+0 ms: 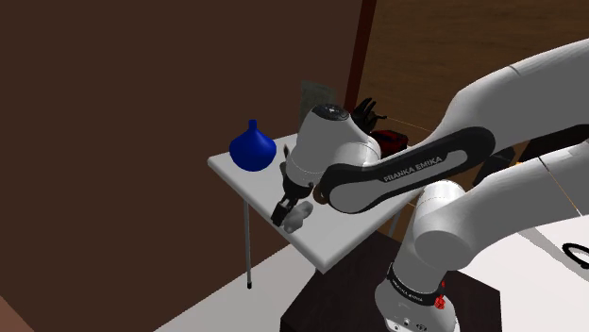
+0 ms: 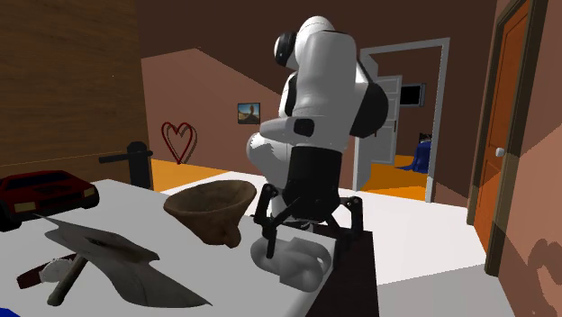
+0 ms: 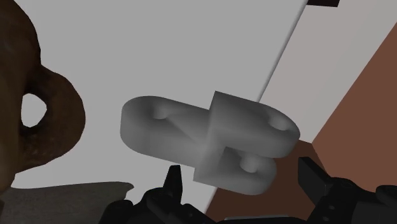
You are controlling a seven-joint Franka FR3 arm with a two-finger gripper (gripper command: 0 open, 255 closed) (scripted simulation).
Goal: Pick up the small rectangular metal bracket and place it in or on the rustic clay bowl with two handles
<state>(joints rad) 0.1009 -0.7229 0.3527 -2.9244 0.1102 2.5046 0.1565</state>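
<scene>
Since the two black fingers (image 3: 173,184) stand apart on either side of the grey bracket (image 3: 210,137) and neither clamps it, the gripper (image 3: 242,178) is released and holds nothing. Bracket lies flat on the white table (image 3: 159,44), right at its edge, directly under the gripper. Second exterior view: brown clay bowl (image 2: 212,209) sits upright at the bracket's 10 o'clock, near but not touching. Shoulder view: blue vase (image 1: 253,149) at the gripper's 11 o'clock, well apart, same table.
</scene>
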